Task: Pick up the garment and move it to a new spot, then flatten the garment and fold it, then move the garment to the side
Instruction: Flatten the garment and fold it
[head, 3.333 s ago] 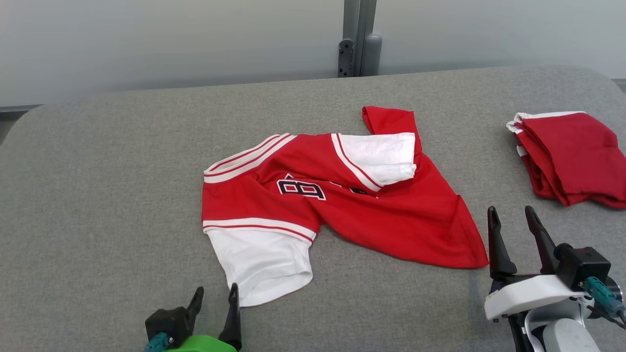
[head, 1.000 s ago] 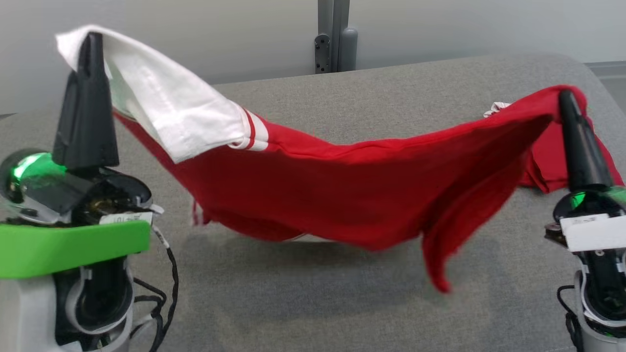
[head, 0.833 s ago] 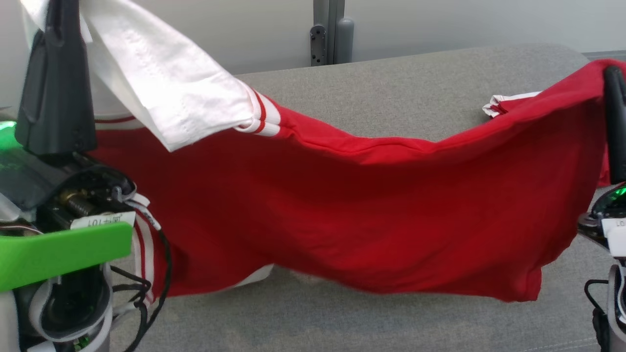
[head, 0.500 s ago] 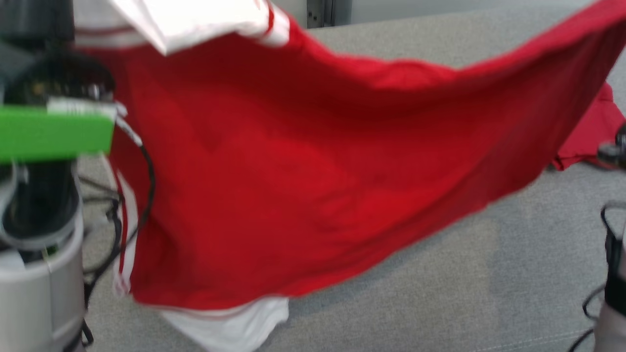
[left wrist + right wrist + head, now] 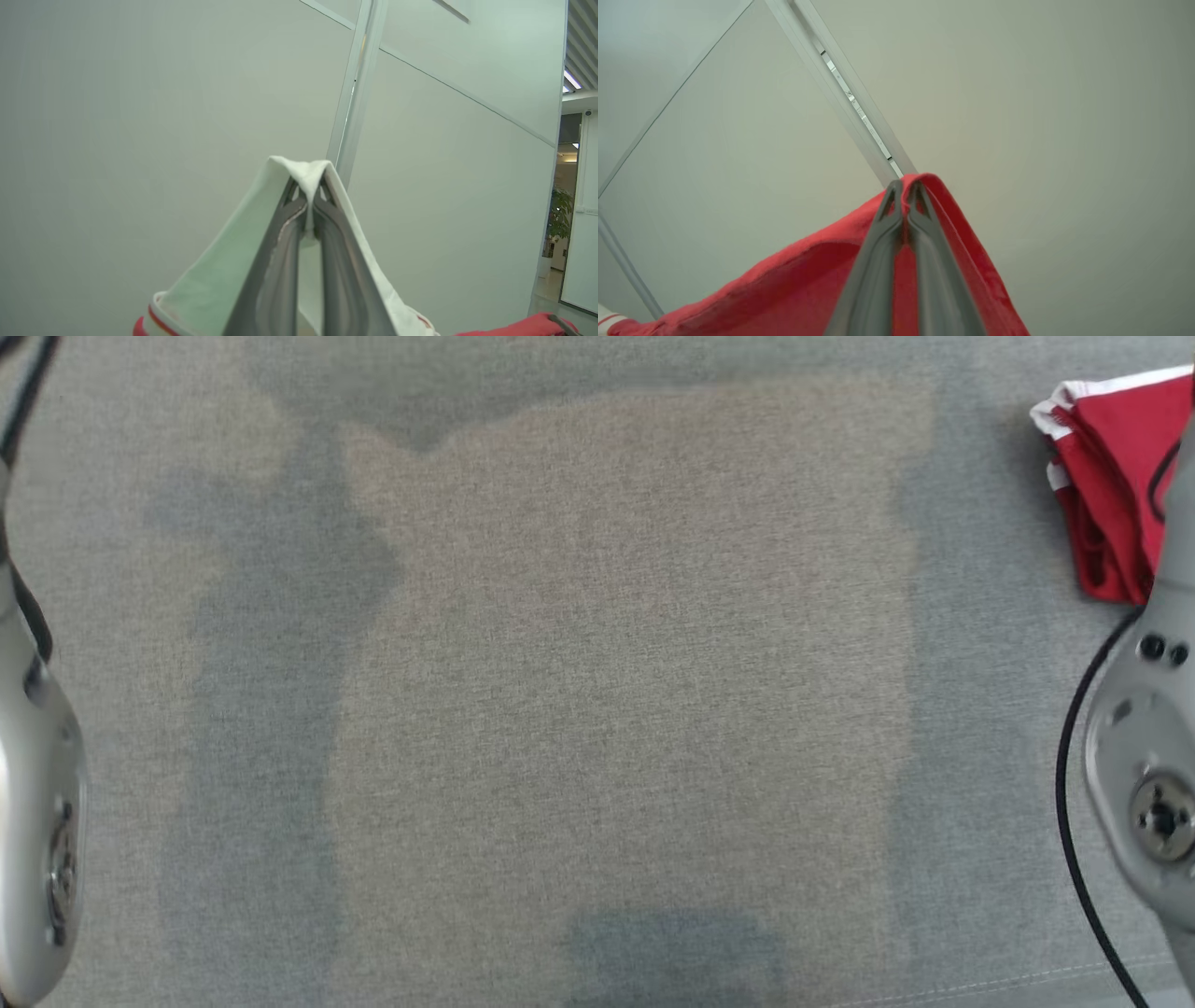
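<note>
Left edge, head view: my left forearm (image 5: pixel 37 784) runs down the frame, pale and curved, with a thin black cable above it.

Left claw (image 5: pixel 309 196): fingers pressed together, pinching a fold of the garment (image 5: pixel 219 280) right at the tips. The cloth here is the white sleeve, draped down both sides of the fingers, with a red stripe at the hem near the bottom edge. Behind it are a pale wall (image 5: pixel 140 116) and a metal post (image 5: pixel 357 84).

Centre: the grey padded surface (image 5: pixel 616 663) lies below, with soft shadow bands on it.

Right claw (image 5: pixel 904 191): also clamped tight, gripping a red edge of the same garment, which slopes away to the lower left of that view (a sliver of white with a red stripe shows in the corner). So the garment hangs between my two claws, raised in front of the wall.

Right edge, head view: my right forearm (image 5: pixel 1144 728) and its black cable (image 5: pixel 1069 803). Partly behind the forearm, a folded red pile (image 5: pixel 1106 457) with white trim rests on the surface.
</note>
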Motion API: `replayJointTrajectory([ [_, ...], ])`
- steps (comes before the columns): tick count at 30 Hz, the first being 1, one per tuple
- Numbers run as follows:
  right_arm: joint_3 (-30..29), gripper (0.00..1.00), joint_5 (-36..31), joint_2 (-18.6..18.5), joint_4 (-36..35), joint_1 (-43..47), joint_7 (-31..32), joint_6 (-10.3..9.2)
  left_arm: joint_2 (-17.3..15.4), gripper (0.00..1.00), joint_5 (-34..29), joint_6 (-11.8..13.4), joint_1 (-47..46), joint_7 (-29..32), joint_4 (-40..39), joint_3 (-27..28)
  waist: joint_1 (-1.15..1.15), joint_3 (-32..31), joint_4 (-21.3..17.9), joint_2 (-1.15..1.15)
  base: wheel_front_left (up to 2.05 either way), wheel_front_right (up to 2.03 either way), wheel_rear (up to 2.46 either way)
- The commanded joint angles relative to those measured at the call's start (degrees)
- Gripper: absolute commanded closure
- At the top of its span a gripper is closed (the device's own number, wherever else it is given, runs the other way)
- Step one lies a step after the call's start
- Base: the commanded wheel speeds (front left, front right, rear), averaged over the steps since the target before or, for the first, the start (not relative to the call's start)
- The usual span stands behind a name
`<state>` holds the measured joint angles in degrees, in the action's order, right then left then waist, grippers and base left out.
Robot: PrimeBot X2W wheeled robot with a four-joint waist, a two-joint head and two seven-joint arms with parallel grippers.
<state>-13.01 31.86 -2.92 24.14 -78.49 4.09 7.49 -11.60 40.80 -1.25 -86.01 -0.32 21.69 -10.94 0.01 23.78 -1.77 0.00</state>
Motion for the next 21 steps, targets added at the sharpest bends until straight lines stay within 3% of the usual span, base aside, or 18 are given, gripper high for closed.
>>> replayJointTrajectory([
  [1,-0.1,1.0,-1.1,0.0,3.4,-2.1,-1.7,0.0,0.6,1.0,-0.5,-0.5,-0.9,-1.8,2.5,0.1,-0.01,2.7,1.4,0.0,0.0,0.0,0.0],
  [5,1.1,1.0,-1.2,0.0,11.7,-4.3,-5.0,0.0,1.2,1.0,0.6,-2.2,0.1,-5.2,7.6,0.6,-0.01,6.6,2.8,0.0,0.0,0.0,0.0],
  [10,6.4,1.0,1.1,-0.1,17.4,1.0,-7.9,0.0,0.5,1.0,2.9,-4.7,7.7,-9.4,9.6,1.7,-0.01,10.6,3.8,0.0,0.0,0.0,0.0],
  [15,11.3,1.0,6.8,-1.0,16.1,8.6,-9.6,0.0,-0.9,1.0,5.6,-6.0,17.7,-11.4,5.6,0.9,-0.01,11.9,4.0,0.0,0.0,0.0,0.0],
  [21,17.1,1.0,14.2,-4.0,8.3,18.3,-10.4,0.0,-4.0,1.0,9.7,-6.3,31.0,-11.9,-6.8,0.7,-0.01,11.2,3.0,0.0,0.0,0.0,0.0],
])
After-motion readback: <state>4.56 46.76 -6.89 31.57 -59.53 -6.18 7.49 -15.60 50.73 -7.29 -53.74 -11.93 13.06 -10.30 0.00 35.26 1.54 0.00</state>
